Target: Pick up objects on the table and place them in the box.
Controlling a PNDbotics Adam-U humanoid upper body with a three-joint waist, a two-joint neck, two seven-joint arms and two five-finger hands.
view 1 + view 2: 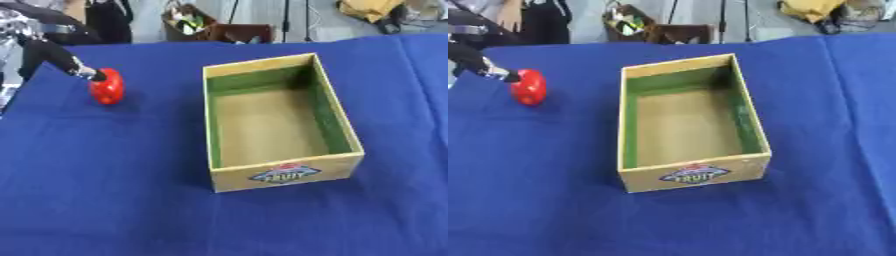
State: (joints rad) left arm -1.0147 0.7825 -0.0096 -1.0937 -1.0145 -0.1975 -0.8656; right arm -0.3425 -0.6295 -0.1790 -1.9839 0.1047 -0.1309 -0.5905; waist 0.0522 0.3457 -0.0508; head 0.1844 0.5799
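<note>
One left hand (85, 73), fingertip touching red object (107, 89), finger spread unclear, box (284, 171) apart.

Box (284, 172) sits open-topped on blue-covered tabletop (105, 200), long axis running away from the camera, slightly askew. Tan outer walls, green inner walls, tan floor; nothing visible inside. Near end wall carries a label with "FRUIT" lettering. Left of the box, well apart and level with its far end, a red rounded object (107, 89) lies on the cloth. Left hand (87, 73) reaches in from the upper left of the box; dark fingertip touches the red object's top. Finger posture not clear.
</note>
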